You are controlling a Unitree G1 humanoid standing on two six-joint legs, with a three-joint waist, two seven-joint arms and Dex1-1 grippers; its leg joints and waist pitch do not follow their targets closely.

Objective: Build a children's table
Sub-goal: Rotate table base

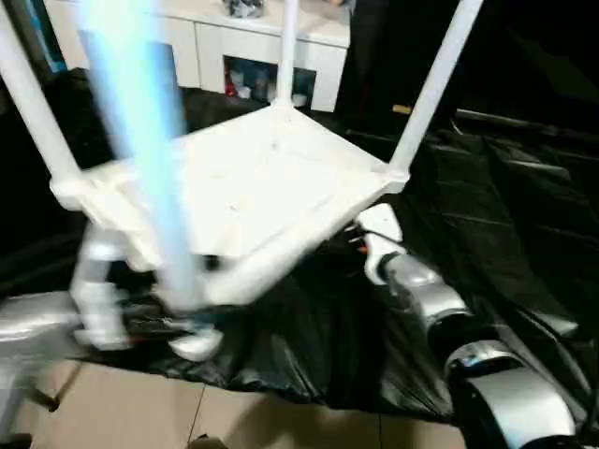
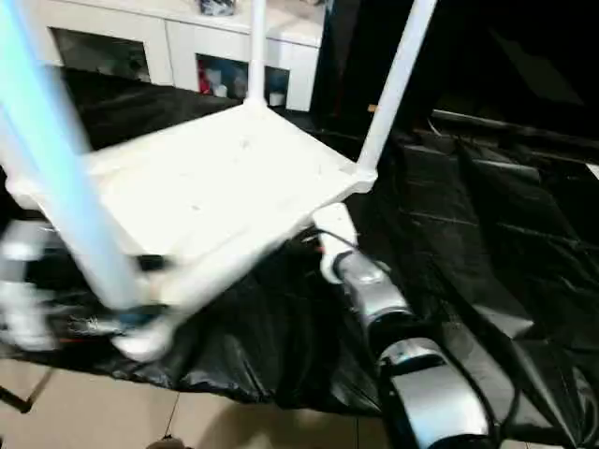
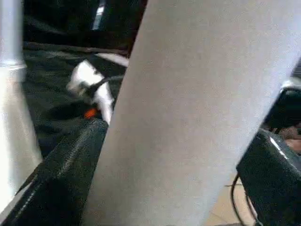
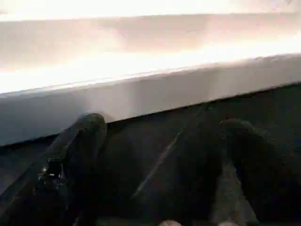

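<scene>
White plastic children's table (image 1: 253, 187), upside down and tilted over the black plastic sheeting (image 1: 505, 215), four round tube legs pointing up. Left gripper (image 3: 155, 188) has its fingers clamped on the near leg (image 1: 150, 159), probably to steady or lift. Right gripper (image 4: 160, 165) has its fingers spread just under the tabletop edge (image 4: 141, 94), likely bracing. Blur hides the sockets; leg tops are cut off.

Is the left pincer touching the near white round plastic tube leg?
Touching. The left wrist view shows the left pincer with the white tube leg pressed against its black finger, no gap between them.
</scene>
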